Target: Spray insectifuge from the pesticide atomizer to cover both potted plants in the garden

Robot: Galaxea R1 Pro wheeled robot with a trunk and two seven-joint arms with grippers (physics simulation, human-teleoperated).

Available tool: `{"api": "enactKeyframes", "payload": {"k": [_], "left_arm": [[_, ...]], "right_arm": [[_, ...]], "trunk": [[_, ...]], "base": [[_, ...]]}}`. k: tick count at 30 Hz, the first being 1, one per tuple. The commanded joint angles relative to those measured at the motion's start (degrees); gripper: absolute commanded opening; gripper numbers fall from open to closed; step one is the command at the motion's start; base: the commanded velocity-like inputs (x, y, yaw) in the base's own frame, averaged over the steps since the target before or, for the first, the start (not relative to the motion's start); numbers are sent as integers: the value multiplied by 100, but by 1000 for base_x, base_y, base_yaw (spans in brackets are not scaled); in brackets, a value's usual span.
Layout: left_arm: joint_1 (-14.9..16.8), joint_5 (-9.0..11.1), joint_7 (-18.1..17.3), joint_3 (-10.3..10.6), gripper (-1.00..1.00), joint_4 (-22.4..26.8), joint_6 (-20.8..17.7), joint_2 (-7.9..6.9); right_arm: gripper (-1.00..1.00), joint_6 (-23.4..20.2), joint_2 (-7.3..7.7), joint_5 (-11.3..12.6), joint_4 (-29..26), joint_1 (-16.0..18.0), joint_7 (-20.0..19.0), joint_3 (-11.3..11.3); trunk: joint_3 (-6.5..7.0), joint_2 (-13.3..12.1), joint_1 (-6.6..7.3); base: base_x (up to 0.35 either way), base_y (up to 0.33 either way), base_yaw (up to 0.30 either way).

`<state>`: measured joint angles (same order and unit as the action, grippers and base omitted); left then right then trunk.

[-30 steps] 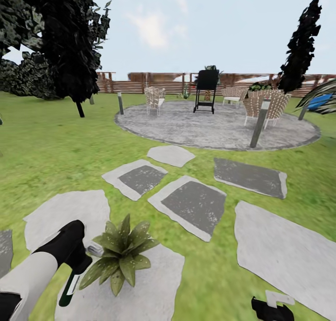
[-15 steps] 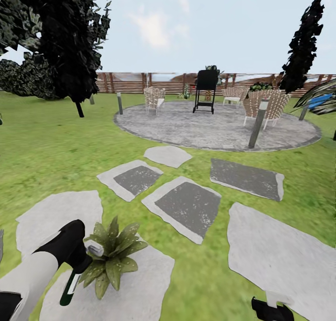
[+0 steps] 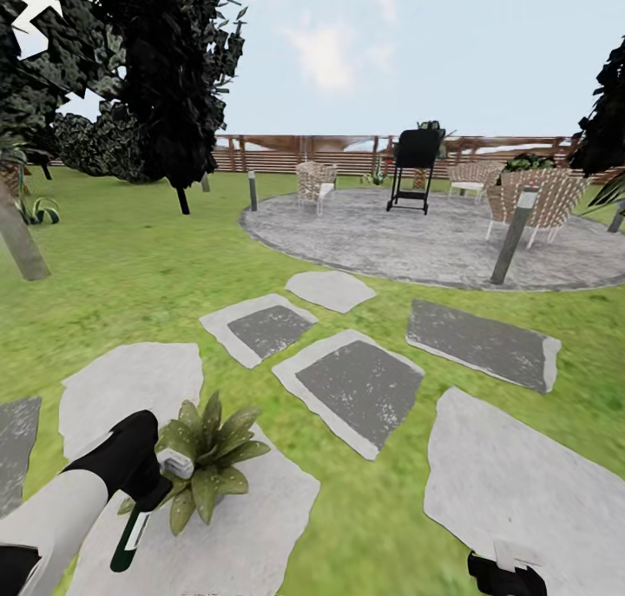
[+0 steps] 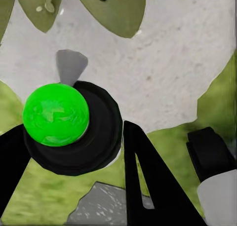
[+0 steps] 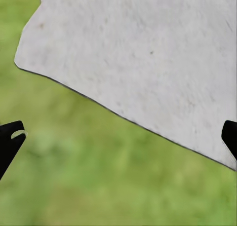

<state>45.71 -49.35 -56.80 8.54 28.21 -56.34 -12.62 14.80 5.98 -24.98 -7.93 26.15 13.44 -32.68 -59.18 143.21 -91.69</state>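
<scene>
— Grass everywhere, and the robot is standing among the stepping stones. What is the left gripper doing?

— It is clamping the atomizer. In the head view the dark bottle is hanging down from the black hand, pale label facing us, with a white nozzle poking toward the plant.

— How near is it to the plant?

— Just beside it. The nozzle is reaching in among the leaves on the robot's left side of the rosette. The plant is sitting on a pale stone, and its pot is hidden under the leaves.

— And from the wrist?

— In the left wrist view the atomizer is sitting between the two black fingers, seen end-on as a dark round body with a bright green cap. Broad olive leaves are hanging over the pale stone beyond it.

— Is the right gripper holding anything?

— No. In the right wrist view its fingertips are standing wide apart at the two edges, with only a stone and lawn between them. In the head view it is hovering low over a big pale slab.

— What is lying farther off?

— A round grey patio is carrying wicker chairs and a black grill, with a short post at its edge. A slatted fence is running behind, and a dark tree is standing to the left.
</scene>
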Motion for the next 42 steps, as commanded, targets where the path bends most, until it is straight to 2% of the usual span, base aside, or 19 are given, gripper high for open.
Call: {"api": "enactKeyframes", "payload": {"k": [1, 12, 16, 24, 34, 36, 39, 42], "left_arm": [[2, -48, -60, 24, -100, 9, -21, -3], [-50, -44, -52, -18, -100, 1, -15, 19], [-61, -47, -45, -18, -100, -14, -1, -83], [-63, -43, -34, -16, -100, -70, 18, -131], [-67, 20, -44, -3, -100, -102, 18, -14], [-72, 15, -36, -8, -100, -105, 22, 46], [-90, 18, -27, -10, -100, -111, 26, 60], [-309, 21, -25, -10, -100, -105, 31, 65]], "right_arm": [[100, 23, 0, -60, 10, 5, 13, -46], [100, 23, -6, -60, 10, 5, 10, -46], [100, 23, -9, -60, 10, 5, 10, -46], [100, 23, -9, -60, 10, 5, 11, -46], [100, 23, -9, -60, 10, 5, 10, -46], [100, 23, -12, -60, 10, 5, 10, -46], [100, 23, -16, -60, 10, 5, 10, -46], [100, 23, -23, -60, 10, 5, 10, -46]], "trunk": [[-6, 2, 1], [-6, 2, 1], [-6, 2, 1], [-6, 2, 1], [-6, 2, 1], [-6, 2, 1], [-6, 2, 1], [-6, 2, 1]], "base": [[0, -274, 277], [-32, -274, 81], [0, -177, 252], [0, -10, 275], [61, -34, 30], [215, -127, 147], [98, -40, 246], [13, -5, 272]]}}
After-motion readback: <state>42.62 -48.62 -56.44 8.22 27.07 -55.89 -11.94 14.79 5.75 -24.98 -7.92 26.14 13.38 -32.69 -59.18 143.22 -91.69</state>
